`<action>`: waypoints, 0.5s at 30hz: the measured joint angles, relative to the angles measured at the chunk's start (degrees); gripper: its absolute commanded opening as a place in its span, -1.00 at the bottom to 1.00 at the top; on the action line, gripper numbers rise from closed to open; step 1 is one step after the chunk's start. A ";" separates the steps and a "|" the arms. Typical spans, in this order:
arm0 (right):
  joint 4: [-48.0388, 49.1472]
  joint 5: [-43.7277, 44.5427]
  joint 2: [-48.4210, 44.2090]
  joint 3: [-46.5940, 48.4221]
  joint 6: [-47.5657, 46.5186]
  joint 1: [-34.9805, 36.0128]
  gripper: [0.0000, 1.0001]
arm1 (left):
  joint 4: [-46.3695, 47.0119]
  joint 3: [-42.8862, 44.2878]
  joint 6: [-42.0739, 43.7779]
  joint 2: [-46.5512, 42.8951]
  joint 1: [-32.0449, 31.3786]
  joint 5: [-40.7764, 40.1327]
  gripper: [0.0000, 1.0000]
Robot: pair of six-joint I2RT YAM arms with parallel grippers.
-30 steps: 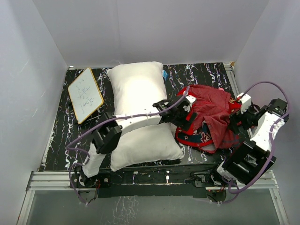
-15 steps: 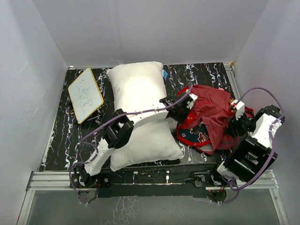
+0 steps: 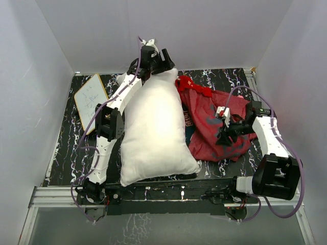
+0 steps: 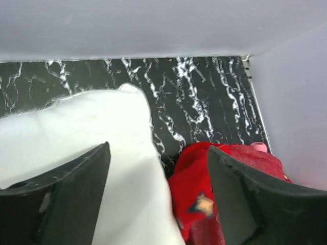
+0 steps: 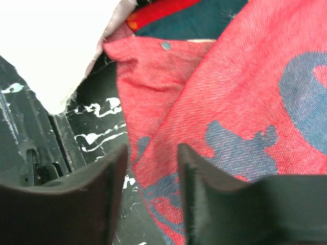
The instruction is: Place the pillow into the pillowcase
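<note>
Left gripper (image 4: 158, 153) jaws wide apart, empty, above pillow (image 3: 153, 127) far corner; right gripper (image 5: 152, 153) jaws narrow above pillowcase (image 3: 209, 130), empty. Pillowcase crumpled right of pillow, touching. Pillow likely light, squashy: pinch corner; pillowcase limp: take open hem

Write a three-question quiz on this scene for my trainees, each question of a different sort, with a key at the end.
1. True or false: the pillow is already inside the pillowcase.
2. What lies on the table on the left arm's side of the pillow?
A. a whiteboard
B. a mug
C. a folded towel
3. In a word: which hand is above the red pillowcase, its fingers parted and clear of the cloth?

Key
1. False: the pillow lies bare beside the pillowcase.
2. A.
3. The right hand.
</note>
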 measured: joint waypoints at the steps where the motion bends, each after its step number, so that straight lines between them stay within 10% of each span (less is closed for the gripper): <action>1: -0.20 -0.46 0.11 0.44 0.90 1.64 0.22 | 0.22 0.50 -0.59 0.92 0.44 -0.13 0.66; 7: 1.90 0.02 1.86 8.11 6.25 1.86 0.69 | 3.52 -14.53 3.28 -6.34 -1.09 -1.25 0.90; 15: 18.67 1.33 0.48 5.29 19.65 2.08 0.99 | 9.97 -56.68 9.81 -48.00 -1.11 2.56 0.92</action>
